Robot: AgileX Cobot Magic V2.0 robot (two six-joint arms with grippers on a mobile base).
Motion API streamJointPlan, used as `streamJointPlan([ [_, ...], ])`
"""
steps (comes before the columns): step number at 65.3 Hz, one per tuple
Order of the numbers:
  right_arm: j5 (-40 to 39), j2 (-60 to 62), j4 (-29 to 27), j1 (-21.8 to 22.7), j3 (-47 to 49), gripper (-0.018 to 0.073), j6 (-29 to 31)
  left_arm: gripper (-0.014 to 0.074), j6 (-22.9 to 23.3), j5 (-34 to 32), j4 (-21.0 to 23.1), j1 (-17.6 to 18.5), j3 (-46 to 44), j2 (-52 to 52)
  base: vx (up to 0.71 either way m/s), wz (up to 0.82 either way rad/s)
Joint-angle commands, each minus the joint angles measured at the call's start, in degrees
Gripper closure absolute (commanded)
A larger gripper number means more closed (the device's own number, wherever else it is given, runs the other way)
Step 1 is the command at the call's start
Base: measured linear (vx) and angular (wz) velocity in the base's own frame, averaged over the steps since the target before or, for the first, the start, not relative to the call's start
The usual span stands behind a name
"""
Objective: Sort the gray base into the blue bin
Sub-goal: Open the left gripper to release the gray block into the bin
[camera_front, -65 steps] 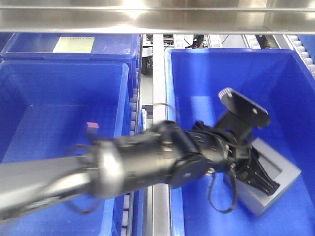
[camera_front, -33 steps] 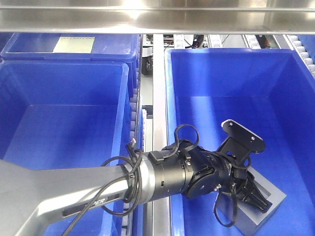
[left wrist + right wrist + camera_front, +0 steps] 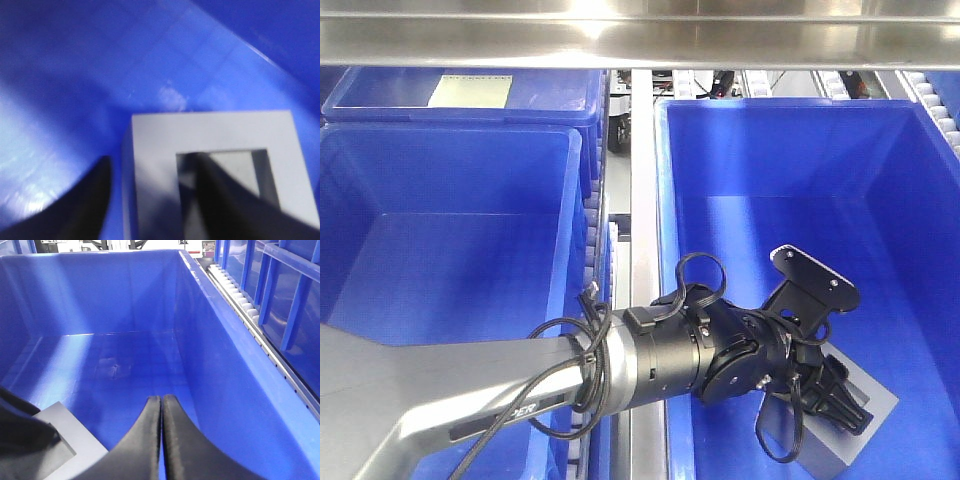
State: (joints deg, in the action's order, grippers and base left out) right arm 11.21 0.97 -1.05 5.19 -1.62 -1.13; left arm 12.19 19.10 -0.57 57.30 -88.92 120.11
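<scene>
1. Left end effector (image 3: 835,392) sits low inside the blue bin (image 3: 895,180), reaching in from the left over the metal rail (image 3: 642,160) btw bins. Wrist view: jaws spread apart, one finger (image 3: 87,200) outside the block's left wall, the other down in the recess. Can't tell if the pads press the wall, so grip not confirmed.
2. Gray base (image 3: 855,425) on the bin floor, near-right corner area in front view, recess face up, turned at an angle to the bin walls. Arm's black wrist covers part of it.
3. Black cables (image 3: 582,350) loop around the left arm just behind the wrist.
4. Right end effector (image 3: 161,440): fingers pressed together, nothing btw them, hanging over the same bin's floor. Gray base (image 3: 75,440) shows at lower left of that view, beside a dark part of the other arm.
5. Second blue bin (image 3: 450,220) to the left of the rail.
6. Farther back-left, another blue bin (image 3: 380,105) w/ a pale sheet (image 3: 470,90) lying in it.
7. Steel shelf edge (image 3: 640,35) runs across the top.
</scene>
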Motion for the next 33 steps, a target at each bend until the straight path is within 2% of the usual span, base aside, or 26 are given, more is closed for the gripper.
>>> streamJointPlan([
  [1, -2.75, 0.1, 0.38, -0.02, -0.09, 0.0564, 0.44, 0.0144, 0.67, -2.98, 0.11, 0.28, -1.97, -5.47, 0.0, 0.0],
  [11, -2.75, 0.1, 0.38, -0.02, -0.09, 0.0564, 0.44, 0.0215, 0.67, -3.98, 0.04, 0.74, -1.59, -7.88, 0.0, 0.0],
  [18, -2.75, 0.1, 0.38, -0.02, -0.09, 0.0564, 0.44, 0.0357, 0.67, -8.36, 0.1, 1.04, 1.46, -10.82, 0.0, 0.0],
  [28, -2.75, 0.1, 0.38, -0.02, -0.09, 0.0564, 0.44, 0.0606, 0.58, -13.81, 0.1, 1.04, 9.08, -16.31, 0.0, 0.0],
  [33, -2.75, 0.1, 0.38, -0.02, -0.09, 0.0564, 0.44, 0.0605, 0.55, -16.75, -0.3, 1.04, 13.17, -19.4, 0.0, 0.0],
])
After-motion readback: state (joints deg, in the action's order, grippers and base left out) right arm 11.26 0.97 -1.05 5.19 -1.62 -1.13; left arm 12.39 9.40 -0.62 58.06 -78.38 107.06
